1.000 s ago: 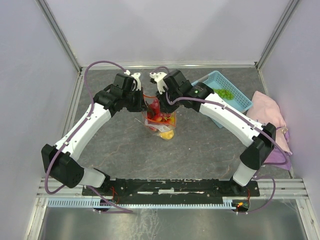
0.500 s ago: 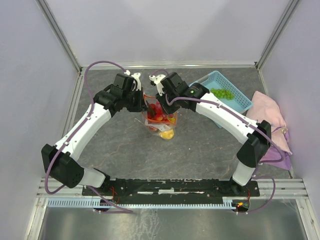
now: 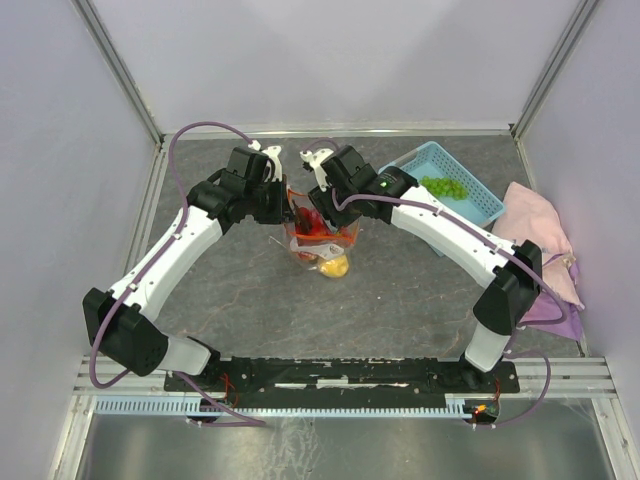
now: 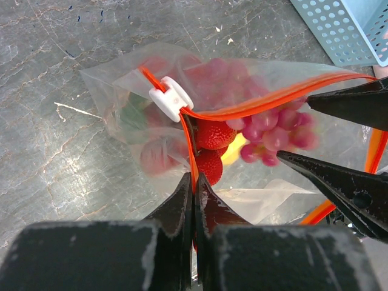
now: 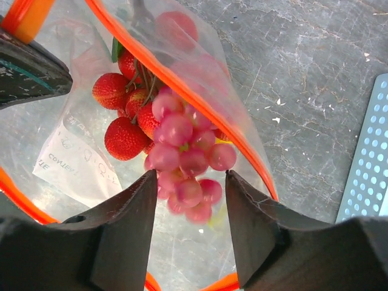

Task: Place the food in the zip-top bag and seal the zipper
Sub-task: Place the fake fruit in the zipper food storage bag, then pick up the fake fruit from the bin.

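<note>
Grey marbled tabletop (image 3: 400,290), centre: we see the zip-top bag (image 3: 306,250), its zipper (image 4: 254,107) pinched by the tight-shut left gripper (image 4: 194,179), as the right gripper (image 5: 191,182), jaws parted and empty, hangs over purple grapes (image 5: 182,159) inside; we judge a straight lift out wisest before sealing.

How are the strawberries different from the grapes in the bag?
The strawberries are red; the grapes are pinkish purple. The strawberries are pointed with dotted skin; the grapes are smooth little balls in one bunch. The grapes sit nearer the bag's mouth, the strawberries deeper down. Both are fruits inside the clear bag.
</note>
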Robot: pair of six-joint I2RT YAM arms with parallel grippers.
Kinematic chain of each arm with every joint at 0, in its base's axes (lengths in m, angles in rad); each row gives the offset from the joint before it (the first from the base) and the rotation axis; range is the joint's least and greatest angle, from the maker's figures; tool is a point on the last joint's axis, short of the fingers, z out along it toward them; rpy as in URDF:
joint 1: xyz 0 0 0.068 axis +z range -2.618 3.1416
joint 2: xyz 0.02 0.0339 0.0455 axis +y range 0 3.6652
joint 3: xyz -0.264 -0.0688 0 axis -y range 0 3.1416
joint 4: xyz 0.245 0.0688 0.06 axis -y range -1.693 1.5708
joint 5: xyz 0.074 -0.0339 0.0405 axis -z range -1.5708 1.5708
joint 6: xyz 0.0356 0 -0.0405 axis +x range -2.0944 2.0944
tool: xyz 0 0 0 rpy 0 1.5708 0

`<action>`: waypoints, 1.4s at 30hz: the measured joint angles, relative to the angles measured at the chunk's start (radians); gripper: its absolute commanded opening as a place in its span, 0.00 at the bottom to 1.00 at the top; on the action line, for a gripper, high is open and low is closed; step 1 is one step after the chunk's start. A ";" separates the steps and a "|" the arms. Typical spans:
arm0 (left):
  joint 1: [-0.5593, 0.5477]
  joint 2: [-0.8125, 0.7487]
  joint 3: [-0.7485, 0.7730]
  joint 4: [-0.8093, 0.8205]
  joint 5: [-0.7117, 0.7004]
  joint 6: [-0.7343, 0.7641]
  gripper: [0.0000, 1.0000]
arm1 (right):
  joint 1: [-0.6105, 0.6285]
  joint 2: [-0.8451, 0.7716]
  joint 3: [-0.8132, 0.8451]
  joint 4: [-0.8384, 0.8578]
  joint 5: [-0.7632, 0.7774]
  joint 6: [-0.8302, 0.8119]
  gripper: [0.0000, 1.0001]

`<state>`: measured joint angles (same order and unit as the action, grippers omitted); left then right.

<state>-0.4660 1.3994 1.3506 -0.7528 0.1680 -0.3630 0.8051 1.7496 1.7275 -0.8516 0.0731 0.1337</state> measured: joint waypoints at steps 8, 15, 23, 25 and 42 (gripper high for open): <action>0.000 0.000 0.000 0.000 0.000 0.000 0.03 | 0.000 -0.012 0.004 -0.023 -0.074 0.000 0.68; 0.000 0.000 0.000 0.000 0.000 0.000 0.03 | 0.000 -0.114 0.004 -0.029 -0.079 -0.014 0.74; 0.000 0.000 0.000 0.000 0.000 0.000 0.03 | -0.029 -0.184 0.003 -0.049 0.026 -0.065 0.77; 0.000 0.000 0.000 0.000 0.000 0.000 0.03 | -0.062 -0.191 -0.006 -0.047 0.063 -0.076 0.77; 0.000 0.000 -0.006 0.005 0.001 0.000 0.03 | -0.523 -0.082 -0.183 0.118 0.181 -0.200 0.78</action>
<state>-0.4656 1.3994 1.3449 -0.7479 0.1692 -0.3630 0.2817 1.6676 1.5444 -0.7334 0.2543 -0.0662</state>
